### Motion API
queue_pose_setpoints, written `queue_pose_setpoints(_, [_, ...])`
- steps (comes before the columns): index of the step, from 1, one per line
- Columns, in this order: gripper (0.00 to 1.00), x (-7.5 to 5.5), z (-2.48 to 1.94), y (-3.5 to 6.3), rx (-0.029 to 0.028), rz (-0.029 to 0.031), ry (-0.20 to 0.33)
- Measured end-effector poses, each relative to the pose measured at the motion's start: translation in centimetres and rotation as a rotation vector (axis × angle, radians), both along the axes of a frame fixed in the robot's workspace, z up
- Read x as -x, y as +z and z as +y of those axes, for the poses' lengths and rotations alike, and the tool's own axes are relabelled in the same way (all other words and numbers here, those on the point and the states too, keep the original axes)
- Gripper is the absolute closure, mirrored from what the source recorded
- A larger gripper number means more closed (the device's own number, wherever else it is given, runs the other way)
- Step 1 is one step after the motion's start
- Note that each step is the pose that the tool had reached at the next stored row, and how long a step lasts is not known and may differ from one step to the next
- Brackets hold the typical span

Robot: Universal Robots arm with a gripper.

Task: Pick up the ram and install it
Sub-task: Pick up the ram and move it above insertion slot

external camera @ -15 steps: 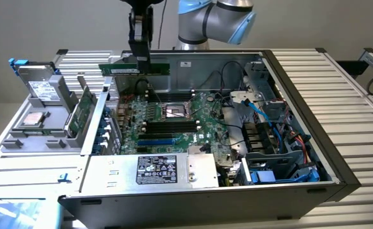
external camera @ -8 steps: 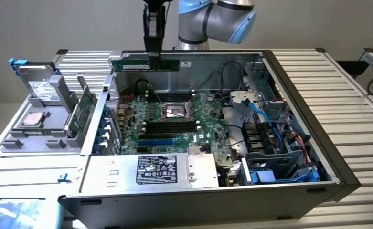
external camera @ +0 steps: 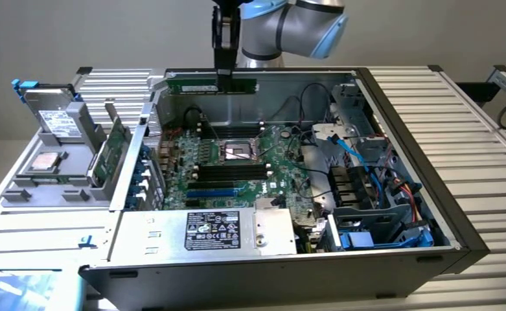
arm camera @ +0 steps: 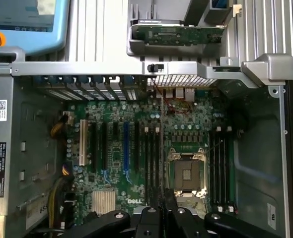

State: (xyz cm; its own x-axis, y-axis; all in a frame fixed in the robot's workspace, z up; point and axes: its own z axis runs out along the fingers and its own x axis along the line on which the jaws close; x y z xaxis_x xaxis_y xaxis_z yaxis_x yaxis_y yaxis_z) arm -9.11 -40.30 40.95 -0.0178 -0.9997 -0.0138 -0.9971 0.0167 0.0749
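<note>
One pincer (external camera: pixel 224 78) tight around the ram (external camera: pixel 196 85), just above the open computer case (external camera: pixel 262 280).

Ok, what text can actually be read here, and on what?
"DELL": white print on the motherboard.
Too small to read: the black label on the power supply.
Too blurred to read: the white sticker on the grey metal panel.
Too small to read: the pale label on the ram.
</note>
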Motion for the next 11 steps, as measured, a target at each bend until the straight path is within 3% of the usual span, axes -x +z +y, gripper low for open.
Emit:
queue_pose_setpoints(7, [0.86, -1.2, 0.65, -0.31, 0.0003, 0.0001, -0.01])
queue_pose_setpoints(11, [0.86, -1.5, 1.26, -0.48, 0.0002, 0.0, -0.012])
